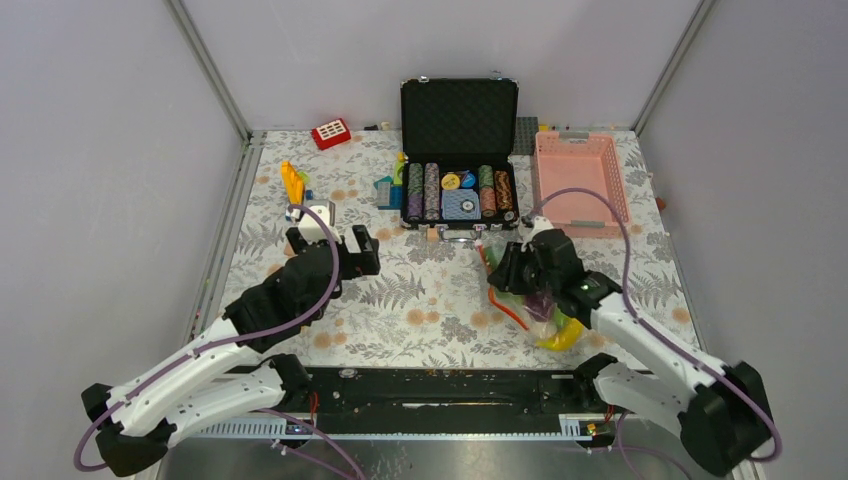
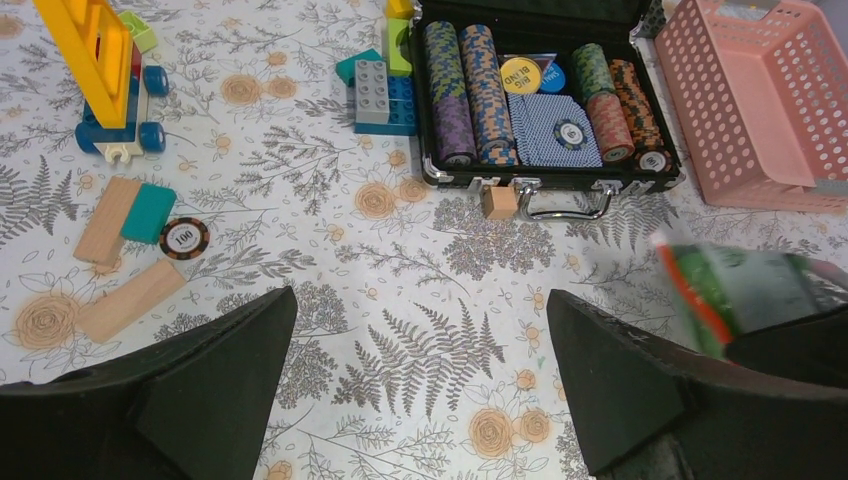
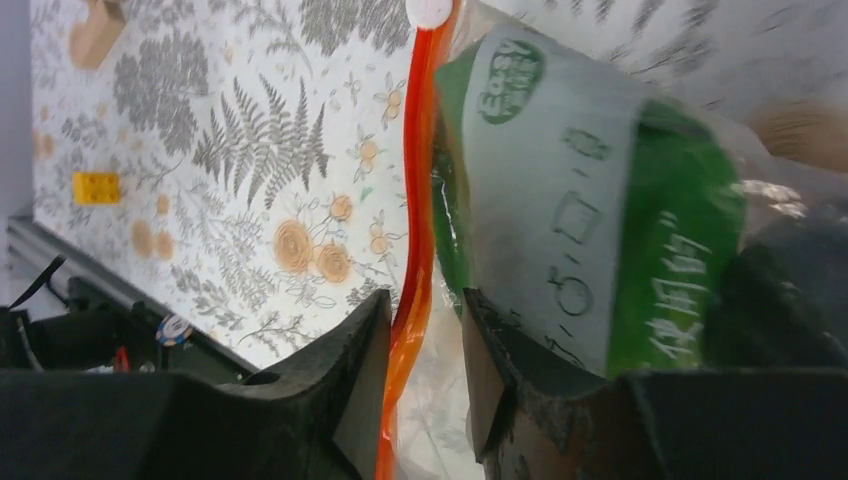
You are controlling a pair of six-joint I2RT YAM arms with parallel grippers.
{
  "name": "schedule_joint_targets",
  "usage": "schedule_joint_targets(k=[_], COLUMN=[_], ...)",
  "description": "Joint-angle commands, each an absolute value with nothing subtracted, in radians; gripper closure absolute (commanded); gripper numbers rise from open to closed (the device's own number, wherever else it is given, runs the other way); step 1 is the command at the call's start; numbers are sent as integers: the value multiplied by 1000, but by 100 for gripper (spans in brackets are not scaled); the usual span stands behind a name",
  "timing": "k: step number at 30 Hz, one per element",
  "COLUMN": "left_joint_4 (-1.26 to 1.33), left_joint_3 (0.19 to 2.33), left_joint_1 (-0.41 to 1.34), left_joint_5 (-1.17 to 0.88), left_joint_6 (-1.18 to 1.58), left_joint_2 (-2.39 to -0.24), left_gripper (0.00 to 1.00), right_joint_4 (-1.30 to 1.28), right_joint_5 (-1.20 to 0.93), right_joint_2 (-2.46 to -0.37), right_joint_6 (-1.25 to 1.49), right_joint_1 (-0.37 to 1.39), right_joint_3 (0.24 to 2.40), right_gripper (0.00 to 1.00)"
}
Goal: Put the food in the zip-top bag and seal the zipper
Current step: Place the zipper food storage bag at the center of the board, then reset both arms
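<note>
Two slightly parted jaws of the right gripper (image 3: 425, 305) straddled the zipper (image 3: 418, 200), apparently to seal the bag (image 1: 535, 312) of food (image 1: 562, 338) at four o'clock on the table (image 1: 400, 300); the left gripper (image 2: 420, 300) hung wide open, empty.

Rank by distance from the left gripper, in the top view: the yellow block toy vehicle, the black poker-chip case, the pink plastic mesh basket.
1. The yellow block toy vehicle, just beyond the left gripper.
2. The black poker-chip case, far centre.
3. The pink plastic mesh basket, far right.
</note>
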State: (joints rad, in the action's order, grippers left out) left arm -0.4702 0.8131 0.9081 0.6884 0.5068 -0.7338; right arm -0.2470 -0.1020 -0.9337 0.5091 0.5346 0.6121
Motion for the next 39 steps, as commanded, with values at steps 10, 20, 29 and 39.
schedule_joint_targets(k=[10,20,29,39], left_joint_4=[-543,-591,-646,-604], left_joint_3=[832,841,846,834], left_joint_1=[898,889,766,696], left_joint_5=[710,743,752,716], left_joint_6=[583,634,696,697], left_joint_2=[-671,-656,-711,-717], left_gripper=[1,1,1,1], right_joint_4=[104,-483,-686,-534], right_joint_5=[-289,652,1129,971], right_joint_2=[-1086,-796,-652,-525], right_joint_6=[509,404,482,354], right_joint_1=[673,668,577,532], right_joint_3=[714,901,848,778], right_gripper=[2,0,0,0])
